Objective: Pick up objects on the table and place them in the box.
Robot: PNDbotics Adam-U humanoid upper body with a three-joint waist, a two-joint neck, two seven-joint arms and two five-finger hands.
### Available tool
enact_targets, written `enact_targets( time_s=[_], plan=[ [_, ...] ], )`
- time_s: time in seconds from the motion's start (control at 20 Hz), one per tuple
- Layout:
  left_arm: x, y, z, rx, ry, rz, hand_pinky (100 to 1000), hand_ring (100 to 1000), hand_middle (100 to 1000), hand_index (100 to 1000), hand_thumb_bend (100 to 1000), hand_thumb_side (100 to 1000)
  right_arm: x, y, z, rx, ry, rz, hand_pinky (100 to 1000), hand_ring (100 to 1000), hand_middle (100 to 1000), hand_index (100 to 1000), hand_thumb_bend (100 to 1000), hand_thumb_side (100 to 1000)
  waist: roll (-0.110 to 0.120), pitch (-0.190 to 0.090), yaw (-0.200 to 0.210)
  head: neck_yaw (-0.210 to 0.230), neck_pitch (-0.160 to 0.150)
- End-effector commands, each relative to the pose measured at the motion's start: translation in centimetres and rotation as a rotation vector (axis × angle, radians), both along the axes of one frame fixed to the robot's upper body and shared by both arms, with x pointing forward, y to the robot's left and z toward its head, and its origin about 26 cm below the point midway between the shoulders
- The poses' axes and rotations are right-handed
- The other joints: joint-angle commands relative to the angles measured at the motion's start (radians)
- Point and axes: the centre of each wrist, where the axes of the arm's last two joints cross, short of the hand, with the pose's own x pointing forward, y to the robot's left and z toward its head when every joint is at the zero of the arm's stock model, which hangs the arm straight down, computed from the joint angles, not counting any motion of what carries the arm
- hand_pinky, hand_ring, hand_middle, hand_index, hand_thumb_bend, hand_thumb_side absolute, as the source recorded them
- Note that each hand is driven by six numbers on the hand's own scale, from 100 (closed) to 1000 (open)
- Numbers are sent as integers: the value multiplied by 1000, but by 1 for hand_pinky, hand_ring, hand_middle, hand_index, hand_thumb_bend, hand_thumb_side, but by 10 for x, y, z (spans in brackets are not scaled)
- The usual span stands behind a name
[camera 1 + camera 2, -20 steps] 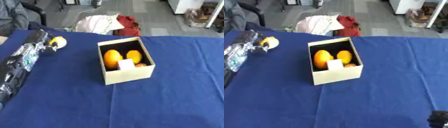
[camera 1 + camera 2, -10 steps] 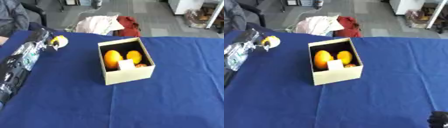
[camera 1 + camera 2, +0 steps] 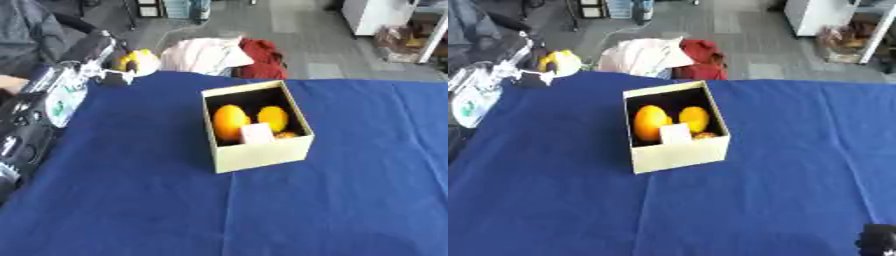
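Two orange fruits (image 3: 230,122) sit in the cream box (image 3: 261,152) in the left eye view, a pale card (image 3: 256,134) leaning at its near wall, mid-table on the blue cloth (image 3: 175,200). Far left, the left hand (image 3: 103,75) holds a yellow object (image 3: 140,61) up above the table's far edge; how its fingers grip it, I cannot tell. Over to the right eye view: same yellow object, and a dark scrap of the right hand (image 3: 877,242) in the near right corner, shape unreadable. Best play here, I reckon: keep hold of the yellow object and carry it over, then lower it into the box's free space, clear of the rim.
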Motion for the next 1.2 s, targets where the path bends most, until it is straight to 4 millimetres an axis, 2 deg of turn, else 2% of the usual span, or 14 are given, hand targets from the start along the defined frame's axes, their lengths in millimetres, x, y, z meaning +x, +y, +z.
enact_targets(
  time_s=[0.05, 0.35, 0.6, 0.7, 0.75, 0.95, 1.0, 1.05, 1.1, 1.2],
  plan=[
    [-10, -29, 30, 80, -31, -138, 597, 353, 264, 474, 100, 169, 0, -2, 6, -12, -27, 4, 633, 641, 595, 692, 100, 586, 14, -35, 3, -2, -13],
    [-12, -95, 27, 171, 58, -390, 609, 371, 287, 491, 100, 176, 0, 0, 5, -14, -25, 13, 633, 641, 596, 692, 100, 568, 10, -43, 1, -2, -10],
    [-4, -130, 10, 234, 153, -501, 638, 448, 378, 571, 101, 189, 0, 1, 4, -12, -22, 17, 632, 641, 596, 691, 100, 570, 5, -46, -5, -4, -8],
    [0, -136, -1, 233, 194, -531, 671, 526, 474, 666, 120, 191, 0, 1, 4, -11, -22, 17, 630, 640, 595, 691, 100, 559, 4, -47, -7, -6, -9],
    [1, -138, -5, 234, 216, -543, 701, 579, 538, 730, 161, 192, 0, 1, 4, -10, -23, 17, 630, 640, 595, 691, 100, 556, 4, -47, -8, -7, -11],
    [2, -138, -14, 263, 284, -557, 775, 709, 708, 865, 223, 192, 0, 1, 4, -10, -21, 11, 629, 639, 594, 690, 100, 566, 3, -46, -6, -10, -11],
    [0, -137, -13, 271, 286, -559, 782, 723, 727, 876, 220, 191, 0, 1, 4, -10, -22, 10, 629, 639, 594, 690, 100, 563, 3, -46, -5, -12, -11],
    [-3, -137, -11, 277, 281, -563, 797, 746, 755, 890, 210, 243, 1, 1, 4, -10, -23, 9, 628, 639, 594, 689, 100, 562, 3, -45, -3, -13, -13],
    [-7, -136, -7, 280, 267, -569, 802, 753, 765, 893, 206, 254, 1, 1, 5, -10, -24, 6, 628, 639, 594, 689, 100, 563, 3, -44, -1, -14, -15],
    [-18, -135, 2, 263, 221, -584, 799, 749, 758, 887, 156, 233, 1, 0, 5, -9, -24, 4, 628, 638, 594, 689, 100, 570, 3, -43, 5, -16, -13]
  ],
)
